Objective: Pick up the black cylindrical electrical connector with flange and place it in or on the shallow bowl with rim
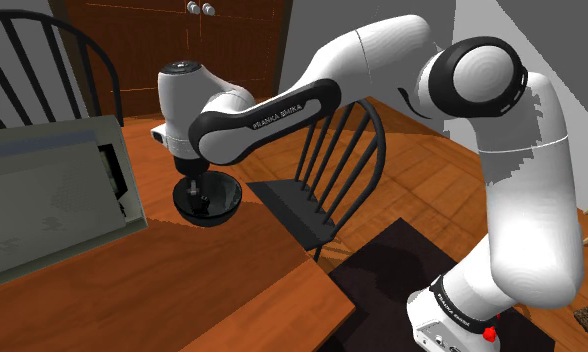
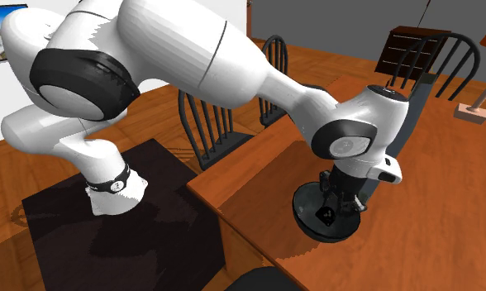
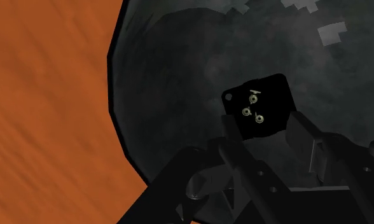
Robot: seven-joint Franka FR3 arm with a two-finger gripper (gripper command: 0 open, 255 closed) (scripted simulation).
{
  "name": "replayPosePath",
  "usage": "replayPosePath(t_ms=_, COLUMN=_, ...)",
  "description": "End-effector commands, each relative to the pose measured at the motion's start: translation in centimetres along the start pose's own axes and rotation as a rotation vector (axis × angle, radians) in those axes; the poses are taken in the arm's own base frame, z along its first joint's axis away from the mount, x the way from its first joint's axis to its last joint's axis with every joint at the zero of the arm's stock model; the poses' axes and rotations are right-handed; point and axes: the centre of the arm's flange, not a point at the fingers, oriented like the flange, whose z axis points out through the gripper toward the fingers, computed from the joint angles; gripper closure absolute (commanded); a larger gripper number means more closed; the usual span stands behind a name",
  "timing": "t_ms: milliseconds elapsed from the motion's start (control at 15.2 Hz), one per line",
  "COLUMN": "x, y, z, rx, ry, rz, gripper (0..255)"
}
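Note:
The dark shallow bowl (image 1: 225, 203) stands on the wooden table (image 1: 132, 300) near its edge. My black gripper (image 1: 194, 188) hangs straight down into it. In the second exterior view the gripper (image 2: 339, 195) reaches into the bowl (image 2: 304, 217), just over the connector (image 2: 324, 217) on the bowl's bottom. In the wrist view the connector (image 3: 259, 108) shows as a black square flange with three small metal pins. It rests on the bowl's dark inner wall (image 3: 179, 76), right at the gripper's (image 3: 261, 124) tip. I cannot see whether it is clasped.
A grey box-like appliance (image 1: 52, 190) sits on the table to the shoulder view's left of the bowl. A dark spindle-back chair (image 1: 322, 180) stands at the table's edge close to the arm. A dark rug (image 1: 382, 270) lies under the stand. More chairs (image 2: 435, 58) stand across the table.

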Motion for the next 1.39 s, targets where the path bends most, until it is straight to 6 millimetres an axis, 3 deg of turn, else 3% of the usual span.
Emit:
replayPosePath(t_ms=0, x=0.0, y=0.0, z=0.1, rx=0.001, ry=-0.002, rz=0.0, gripper=255)
replayPosePath(t_ms=1254, x=-0.4, y=0.2, z=-9.9, rx=0.001, ry=-0.002, rz=0.0, gripper=255)
replayPosePath(t_ms=1320, x=-0.4, y=0.1, z=-9.3, rx=0.0, ry=-0.001, rz=0.001, gripper=255)
